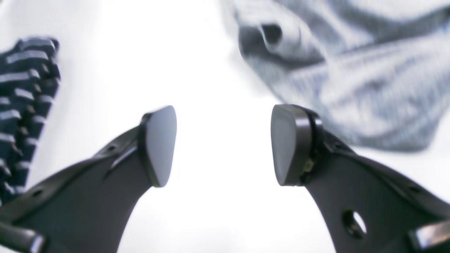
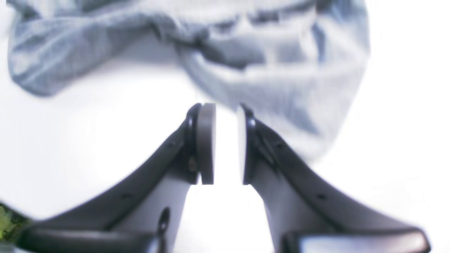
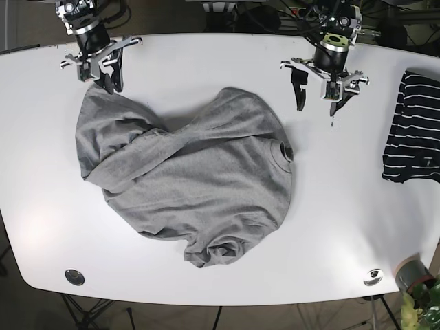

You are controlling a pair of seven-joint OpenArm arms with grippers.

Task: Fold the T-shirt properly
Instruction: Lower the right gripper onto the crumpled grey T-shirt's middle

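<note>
A grey T-shirt [image 3: 199, 179] lies crumpled in the middle of the white table [image 3: 344, 206], its collar [image 3: 284, 152] toward the right. My left gripper [image 3: 316, 97] hovers over bare table just right of the shirt's top edge. In the left wrist view it [image 1: 225, 144] is partly open and empty, with the shirt [image 1: 351, 80] beyond its right finger. My right gripper [image 3: 104, 77] is at the shirt's upper left corner. In the right wrist view it [image 2: 226, 144] shows only a narrow gap between the pads, nothing in it, and the shirt [image 2: 246, 66] lies just ahead.
A folded dark striped garment [image 3: 418, 130] lies at the table's right edge and also shows in the left wrist view [image 1: 24, 116]. A metal cup [image 3: 410, 273] and a plant [image 3: 423, 309] are at the bottom right corner.
</note>
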